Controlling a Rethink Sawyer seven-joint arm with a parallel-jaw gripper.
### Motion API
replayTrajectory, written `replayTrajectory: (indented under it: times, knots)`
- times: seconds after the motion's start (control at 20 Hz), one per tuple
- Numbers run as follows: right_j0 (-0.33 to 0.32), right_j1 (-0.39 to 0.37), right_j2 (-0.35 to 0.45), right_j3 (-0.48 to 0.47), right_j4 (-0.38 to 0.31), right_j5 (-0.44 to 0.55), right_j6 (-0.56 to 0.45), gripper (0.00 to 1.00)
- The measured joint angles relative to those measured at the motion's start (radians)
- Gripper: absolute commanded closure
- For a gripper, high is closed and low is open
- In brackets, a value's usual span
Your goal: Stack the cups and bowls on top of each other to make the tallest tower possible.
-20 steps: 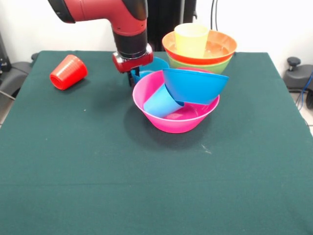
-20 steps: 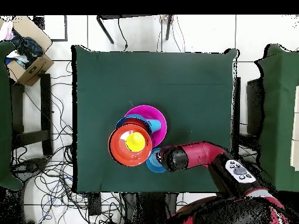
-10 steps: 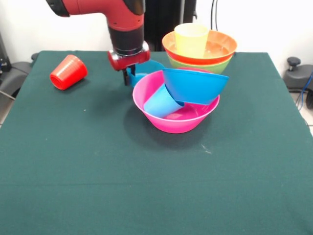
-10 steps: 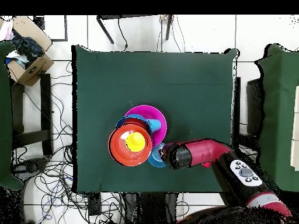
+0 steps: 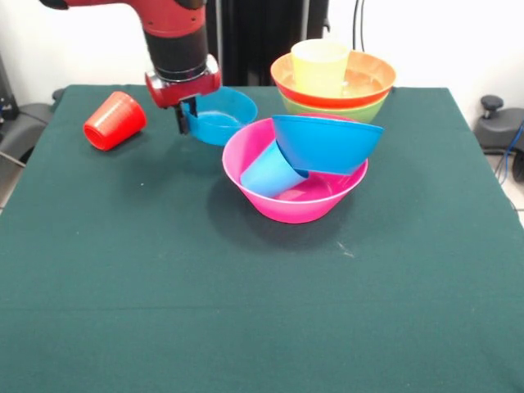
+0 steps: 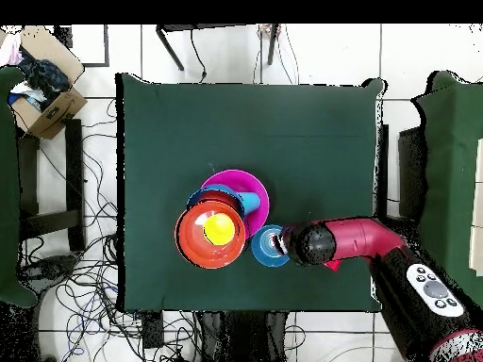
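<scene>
Hand upper left of front view, clamped on rim of small blue bowl, just left of pink bowl. Pink bowl holds tilted large blue bowl, light blue cup. Red cup on side, far left on table.

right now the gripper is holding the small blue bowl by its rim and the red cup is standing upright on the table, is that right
Not quite. The gripper does hold the small blue bowl by its rim, but the red cup is not upright: the front view shows it lying on its side on the green table, apart from the bowls.
</scene>
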Motion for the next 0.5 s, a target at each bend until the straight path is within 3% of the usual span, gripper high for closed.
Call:
replayTrajectory:
  times: [0.5]
  knots:
    - [-0.003,-0.054,0.083,-0.044,0.000,0.151,-0.104,1.00]
